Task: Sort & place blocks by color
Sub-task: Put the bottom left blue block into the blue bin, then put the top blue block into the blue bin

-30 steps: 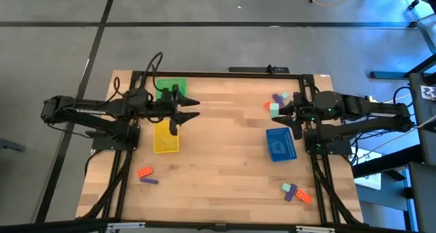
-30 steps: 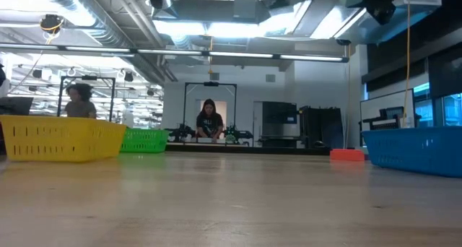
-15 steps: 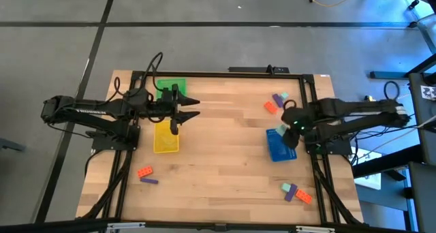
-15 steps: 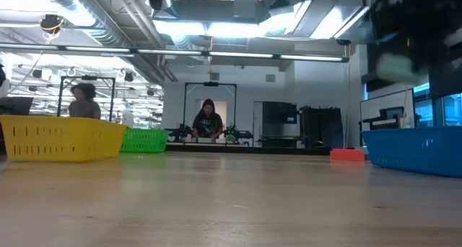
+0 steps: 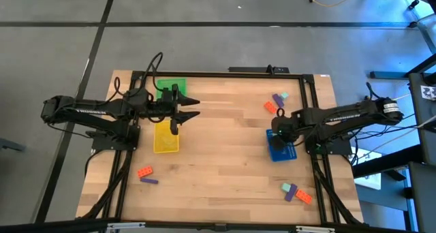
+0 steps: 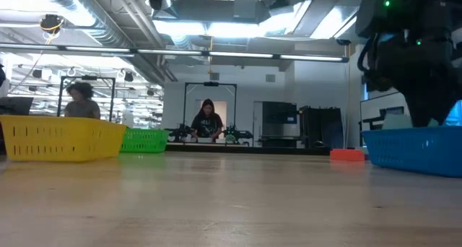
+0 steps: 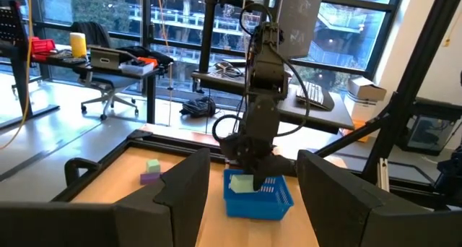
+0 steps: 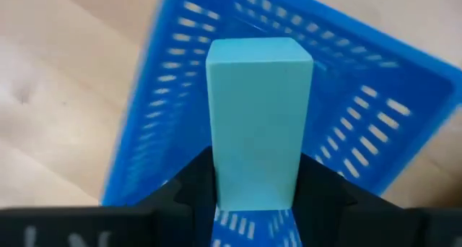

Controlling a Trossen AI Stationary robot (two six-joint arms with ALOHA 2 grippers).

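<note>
The right wrist view alone shows the grip clearly: the right gripper [image 8: 253, 196] has its jaws closed on one end of a teal block [image 8: 258, 120], whose long axis lies level above the blue tray [image 8: 375, 81]. In the high view that block is hidden under the gripper [image 5: 278, 132], which hangs over the blue tray [image 5: 286, 151] at about 3 o'clock on the surface [image 5: 225, 158]. The left wrist view sees the same arm from across the surface, with the pale block [image 7: 245, 183] just above the tray [image 7: 258, 196].

The left gripper [image 5: 194, 109] waits near 10 o'clock, jaws apart and holding nothing, beside the yellow tray [image 5: 165, 139] and green tray [image 5: 170, 87].

The high view shows the loose blocks: a group [image 5: 276, 101] at 2 o'clock, an orange and purple pair [image 5: 146, 175] at 7 o'clock, another group [image 5: 296, 191] at 5 o'clock

The low view shows people [image 6: 209, 120] in the room behind
</note>
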